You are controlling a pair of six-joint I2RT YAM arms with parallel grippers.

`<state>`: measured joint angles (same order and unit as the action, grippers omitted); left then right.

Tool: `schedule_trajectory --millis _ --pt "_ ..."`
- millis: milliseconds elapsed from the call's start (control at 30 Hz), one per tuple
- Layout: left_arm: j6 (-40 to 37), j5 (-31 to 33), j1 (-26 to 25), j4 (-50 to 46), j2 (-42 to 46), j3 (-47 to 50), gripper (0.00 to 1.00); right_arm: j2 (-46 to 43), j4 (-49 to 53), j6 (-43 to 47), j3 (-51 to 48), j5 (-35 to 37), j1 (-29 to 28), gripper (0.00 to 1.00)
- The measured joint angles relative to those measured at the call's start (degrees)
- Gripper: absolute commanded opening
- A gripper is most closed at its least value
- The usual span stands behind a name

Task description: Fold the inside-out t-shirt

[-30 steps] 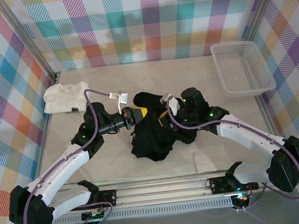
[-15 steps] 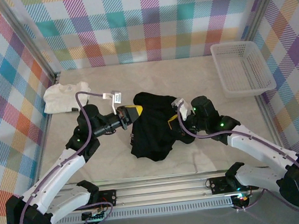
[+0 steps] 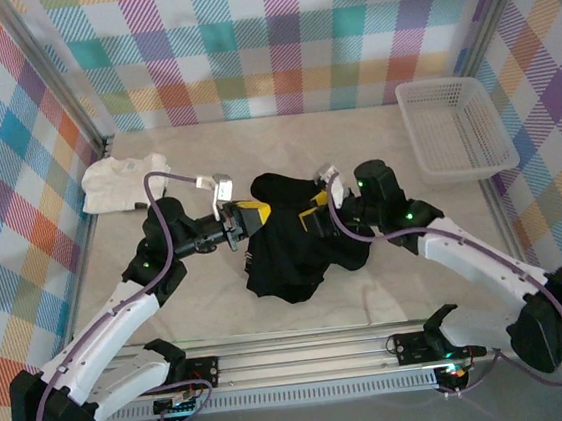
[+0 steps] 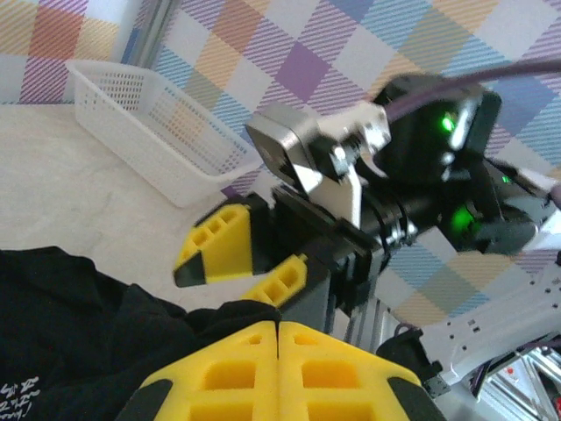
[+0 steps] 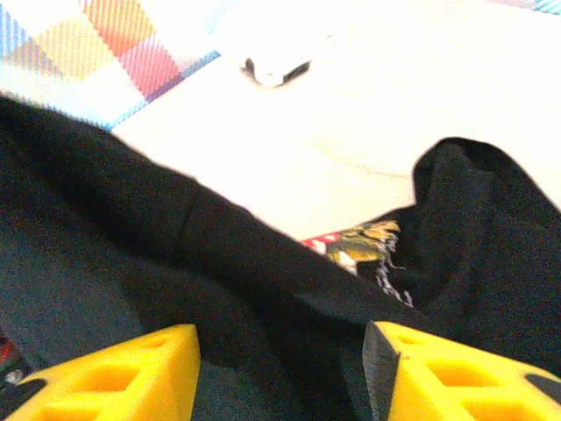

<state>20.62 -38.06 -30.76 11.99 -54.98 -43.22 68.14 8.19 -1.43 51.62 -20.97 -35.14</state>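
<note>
Beige table [image 3: 221, 307]: logged black t-shirt [image 3: 291, 255] crumpled at its centre, no fold made; judged barely begun, spreading and every fold left. Logged left gripper [image 3: 248, 214] clamped on its left edge, right gripper [image 3: 314, 214] spread apart over cloth opposite.

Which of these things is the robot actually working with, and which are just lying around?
On the job: black t-shirt; left gripper, shut on it; right gripper, open over it.
Just lying about: white t-shirt; white basket.
</note>
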Motion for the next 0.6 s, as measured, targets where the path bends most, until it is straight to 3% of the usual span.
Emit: schedule_trajectory --millis 100,233,400,600 --pt "-1.29 1.62 -0.48 -1.77 0.04 0.42 0.0 4.31 -0.61 1.01 0.63 -7.5 -0.76 0.25" --pt "-2.78 7.58 -0.61 -5.29 0.85 1.64 0.0 6.29 -0.83 1.79 -3.13 -16.61 -3.93 0.2" --pt "-4.96 12.2 -0.61 -6.21 5.42 7.28 0.0 6.29 0.46 2.62 -6.84 -24.11 -7.28 0.22" --pt "-7.28 12.09 -0.63 -3.69 9.97 15.21 0.0 2.23 -0.81 2.49 -6.82 -22.08 -4.59 0.41"
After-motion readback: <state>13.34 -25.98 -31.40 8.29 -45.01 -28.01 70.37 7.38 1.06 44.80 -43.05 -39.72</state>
